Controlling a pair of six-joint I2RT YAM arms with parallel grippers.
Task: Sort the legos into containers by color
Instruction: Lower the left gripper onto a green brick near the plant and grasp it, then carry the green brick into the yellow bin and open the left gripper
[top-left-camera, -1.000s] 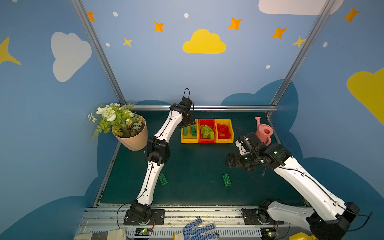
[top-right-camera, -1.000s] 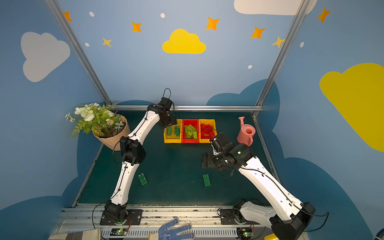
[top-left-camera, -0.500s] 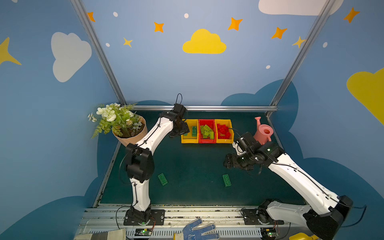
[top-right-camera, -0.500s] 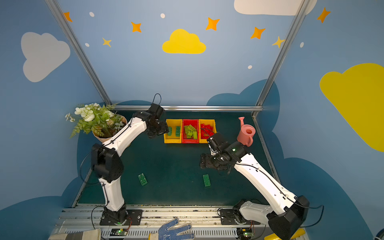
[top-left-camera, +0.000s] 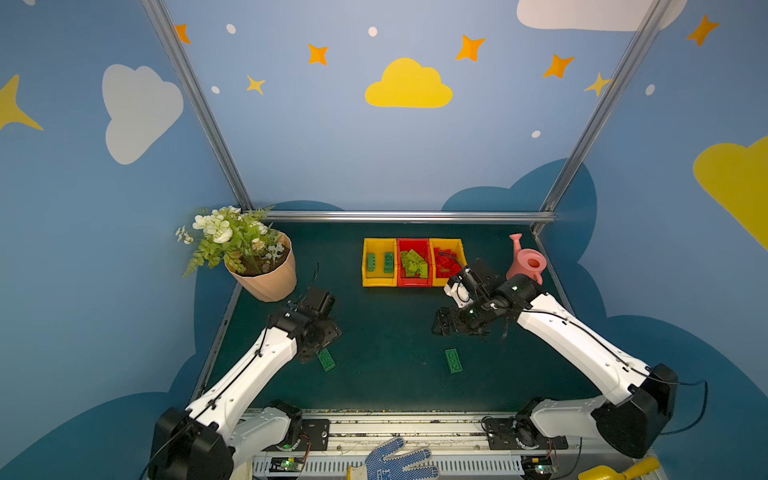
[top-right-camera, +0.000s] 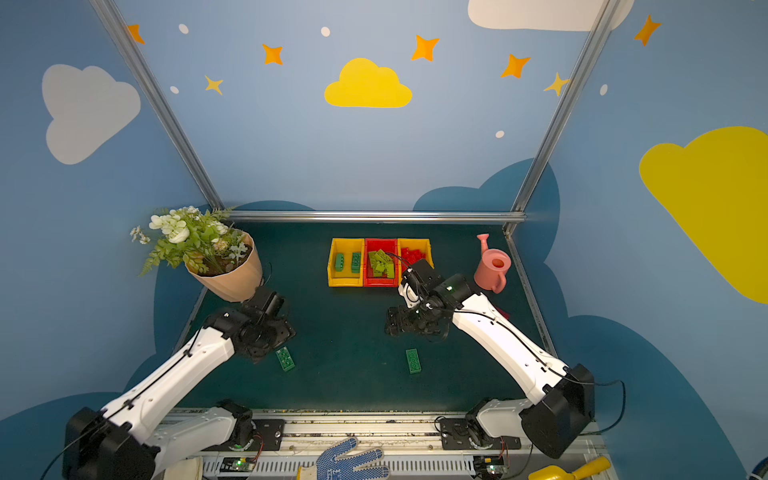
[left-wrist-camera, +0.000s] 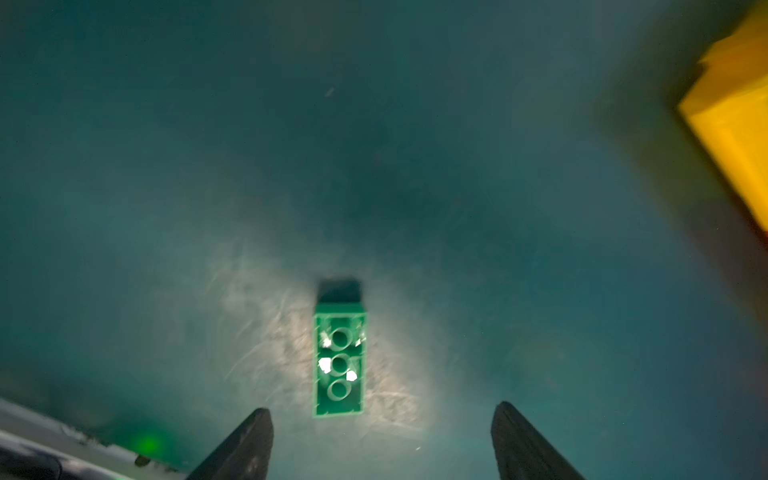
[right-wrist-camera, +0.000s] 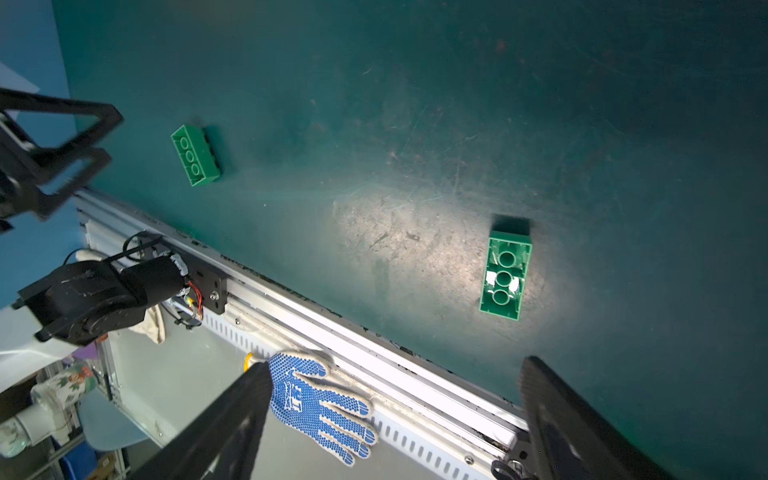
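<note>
**Hovering open grippers, two loose green bricks on the mat**

Left gripper (left-wrist-camera: 382, 409) is spread wide and holds nothing. The near end of one dark green brick (left-wrist-camera: 340, 361) sits between its fingers (left-wrist-camera: 245, 444) and touches neither; the view is blurry. Right gripper (right-wrist-camera: 395, 363) is also spread wide and empty, above the mat. A second dark green brick (right-wrist-camera: 505, 276) lies ahead of it, clear of both fingers.

Count: two loose bricks, both on the mat toward the front. In a top view, the left brick (top-left-camera: 326, 359) is just beside the left wrist and the right brick (top-left-camera: 453, 360) is near the front middle. Both are long and lie hollow side up, with three round tubes showing.

Three containers (top-left-camera: 379, 283) are joined in a row at the back. The left yellow bin (top-left-camera: 365, 266) holds two dark green bricks. The red bin (top-left-camera: 414, 283) holds a heap of lime green bricks. The right yellow bin (top-left-camera: 456, 245) holds red bricks and is partly hidden behind the right arm. I cannot count either heap.

The mat (top-left-camera: 390, 382) is dark teal-green and scuffed. The walls are blue with clouds and stars. One flowerpot (top-left-camera: 270, 282) stands back left, one pink watering can (top-left-camera: 525, 264) back right, and one blue-dotted glove (top-left-camera: 395, 461) lies on the front rail.
</note>
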